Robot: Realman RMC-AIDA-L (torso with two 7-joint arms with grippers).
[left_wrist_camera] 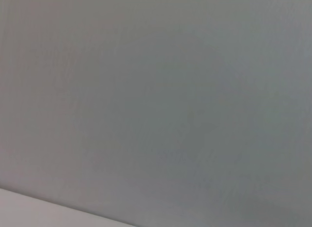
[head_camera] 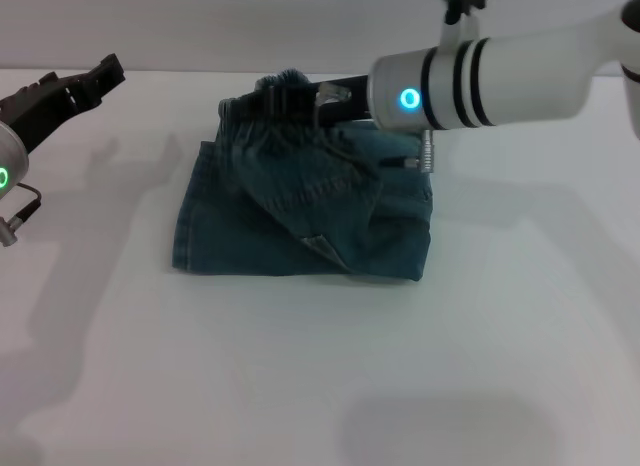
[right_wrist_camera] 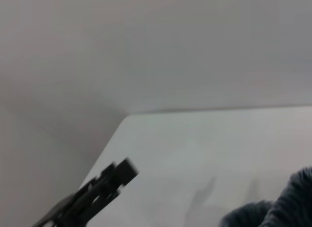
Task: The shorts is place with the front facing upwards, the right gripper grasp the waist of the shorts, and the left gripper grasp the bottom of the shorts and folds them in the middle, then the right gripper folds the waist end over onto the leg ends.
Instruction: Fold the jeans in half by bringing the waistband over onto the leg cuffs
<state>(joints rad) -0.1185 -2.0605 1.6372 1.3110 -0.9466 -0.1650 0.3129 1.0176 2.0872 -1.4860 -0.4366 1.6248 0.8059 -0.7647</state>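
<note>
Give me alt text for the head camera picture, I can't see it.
Folded blue denim shorts lie on a white table, with the right end effector at the gathered waist, which is bunched up at the far edge. The left end effector hovers apart at the far left.

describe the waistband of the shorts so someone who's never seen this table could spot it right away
On the white table lies one folded bundle of blue denim, the shorts. At its far edge the right gripper, on the arm with the blue ring, holds up a bunch of cloth. That lifted bunch is the waist: darker and puckered, unlike the flat, paler denim below it.
</note>
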